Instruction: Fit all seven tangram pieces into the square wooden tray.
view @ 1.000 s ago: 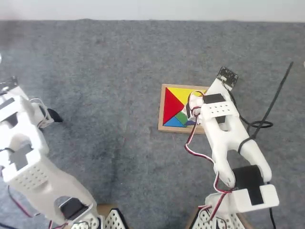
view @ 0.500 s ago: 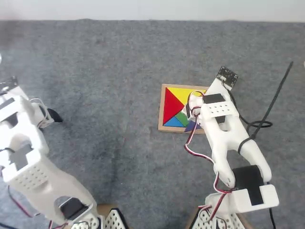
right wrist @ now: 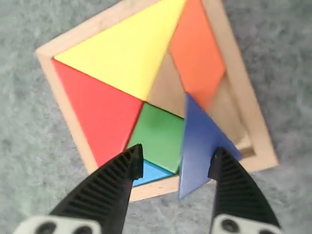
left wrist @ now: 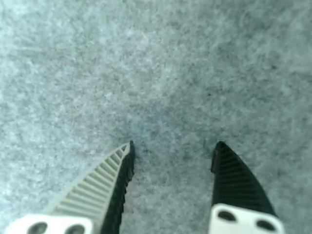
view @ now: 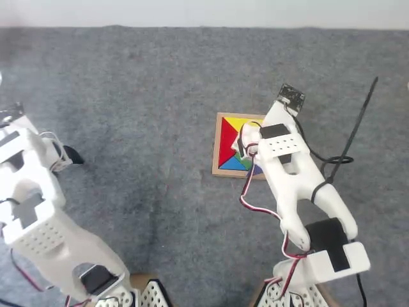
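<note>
In one wooden tray (right wrist: 73, 40), five pieces (right wrist: 97, 112) inside, one blue triangle (right wrist: 200, 141) overhanging rim

Robotics lab bench: grey felt (view: 128, 96), 2 white arms (view: 295, 179).

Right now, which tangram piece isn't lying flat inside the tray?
The dark blue triangle: it lies askew within the open right gripper, its tip overhanging the rim of the tray. The rest sit flat inside.
</note>
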